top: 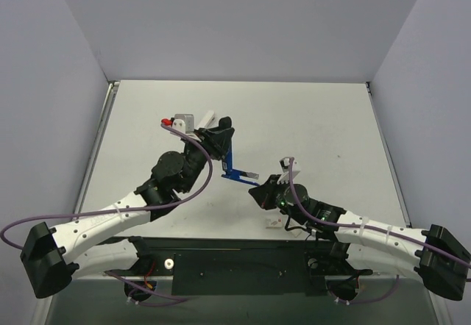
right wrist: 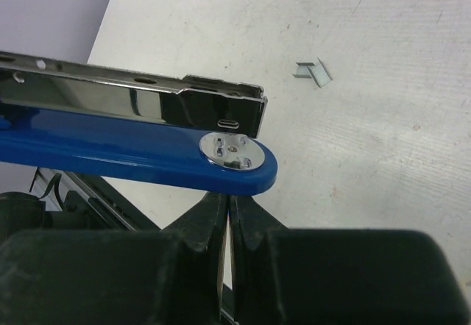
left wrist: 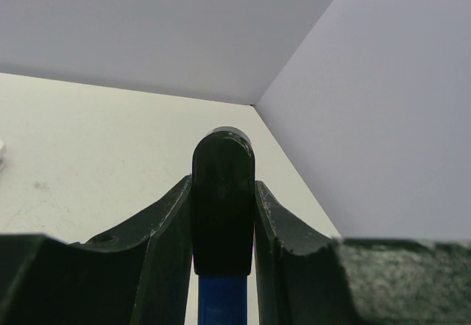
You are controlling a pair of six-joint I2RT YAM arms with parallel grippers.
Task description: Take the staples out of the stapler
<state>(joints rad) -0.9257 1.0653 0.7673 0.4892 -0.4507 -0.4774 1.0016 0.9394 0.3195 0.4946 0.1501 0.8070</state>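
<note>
The blue stapler (top: 232, 166) hangs open over the middle of the table. My left gripper (top: 219, 135) is shut on the black front end (left wrist: 224, 193) of its top arm, one finger on each side. In the right wrist view the chrome magazine (right wrist: 140, 101) stands apart from the blue base (right wrist: 147, 156) with its round anvil plate. My right gripper (right wrist: 229, 201) is shut with only a thin slit between the fingers, its tips just under the front end of the base. It also shows in the top view (top: 257, 189). A few small silvery staples (right wrist: 313, 71) lie on the table beyond the stapler's tip.
A white thing lies on the table behind my left gripper. A small white piece (top: 276, 224) lies on the table beside my right arm. Grey walls enclose the table on the left, the back and the right.
</note>
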